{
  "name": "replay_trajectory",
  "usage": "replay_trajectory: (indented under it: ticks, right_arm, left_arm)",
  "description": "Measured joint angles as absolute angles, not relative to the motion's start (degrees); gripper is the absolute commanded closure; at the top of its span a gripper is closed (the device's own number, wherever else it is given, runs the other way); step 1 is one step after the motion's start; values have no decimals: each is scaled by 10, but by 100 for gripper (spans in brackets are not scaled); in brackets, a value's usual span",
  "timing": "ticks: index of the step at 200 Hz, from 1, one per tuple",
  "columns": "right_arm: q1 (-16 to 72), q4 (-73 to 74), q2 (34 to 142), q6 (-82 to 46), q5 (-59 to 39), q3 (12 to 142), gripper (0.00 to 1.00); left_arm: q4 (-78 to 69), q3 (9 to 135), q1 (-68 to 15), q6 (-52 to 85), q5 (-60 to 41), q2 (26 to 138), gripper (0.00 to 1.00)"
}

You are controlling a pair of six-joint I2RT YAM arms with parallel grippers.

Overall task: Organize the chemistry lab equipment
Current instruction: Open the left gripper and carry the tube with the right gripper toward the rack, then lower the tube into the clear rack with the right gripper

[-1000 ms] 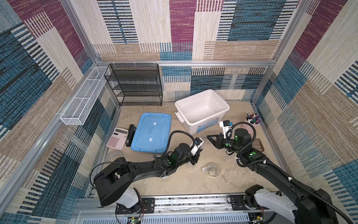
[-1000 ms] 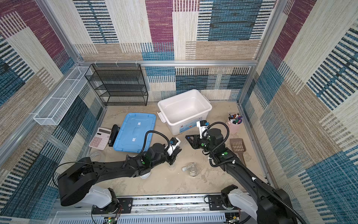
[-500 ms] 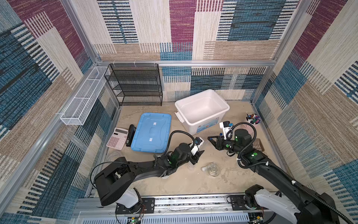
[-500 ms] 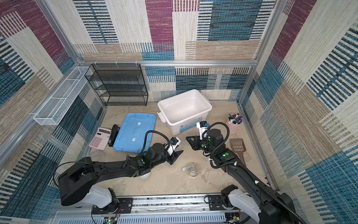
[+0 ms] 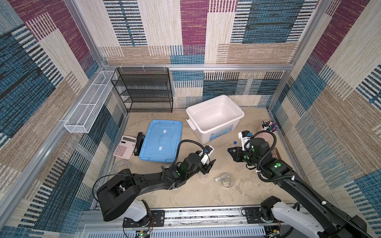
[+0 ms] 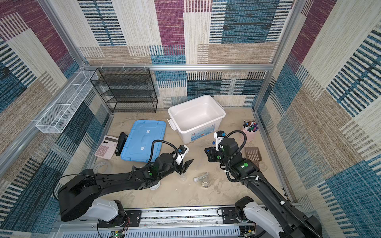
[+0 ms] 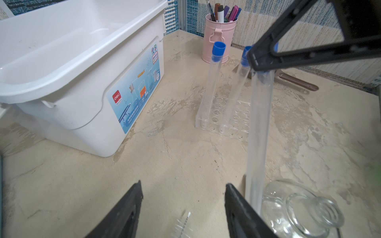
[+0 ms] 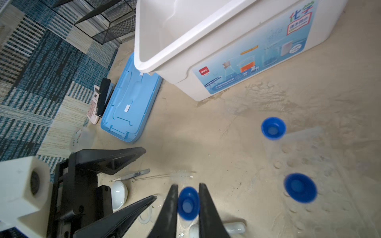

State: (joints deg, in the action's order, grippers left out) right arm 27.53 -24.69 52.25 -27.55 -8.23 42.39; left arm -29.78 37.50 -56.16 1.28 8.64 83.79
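My right gripper (image 8: pixel 188 185) is shut on the blue cap of a clear test tube (image 7: pixel 259 123), which hangs upright from it just above the table. Two more blue-capped test tubes (image 7: pixel 214 82) lean in a clear rack (image 7: pixel 239 115) behind it. My left gripper (image 7: pixel 183 183) is open beside the held tube, with nothing between its fingers. A glass flask (image 7: pixel 299 210) lies next to it. The wire brush (image 8: pixel 165 176), metal tweezers (image 8: pixel 132 175) and white dish (image 8: pixel 118 193) lie under my left arm. In both top views the grippers (image 5: pixel 210 164) (image 5: pixel 231 151) face each other in front of the bin.
A white bin (image 5: pixel 206 131) stands open at the back. Its blue lid (image 5: pixel 160 142) lies to its left, then a black stapler (image 5: pixel 139 143) and pink calculator (image 5: pixel 124 147). A pink pen cup (image 5: pixel 268 128) and brown scoop (image 6: pixel 253 153) sit at the right, and a black wire shelf (image 5: pixel 144 90) stands against the back wall.
My left gripper's jaws have opened from nearly shut to wide apart. The right gripper has closed slightly more, moved a short way and turned.
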Motion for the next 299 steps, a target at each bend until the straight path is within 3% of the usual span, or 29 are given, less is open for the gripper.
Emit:
replay_trajectory:
  ticks: [156, 299]
  right_arm:
    - [289, -440, 486, -293, 160, 513, 86]
    - [321, -326, 456, -282, 292, 402, 89]
  left_arm:
    - [-303, 358, -562, 13, 102, 845, 34]
    - [-304, 356, -562, 16, 103, 852, 34]
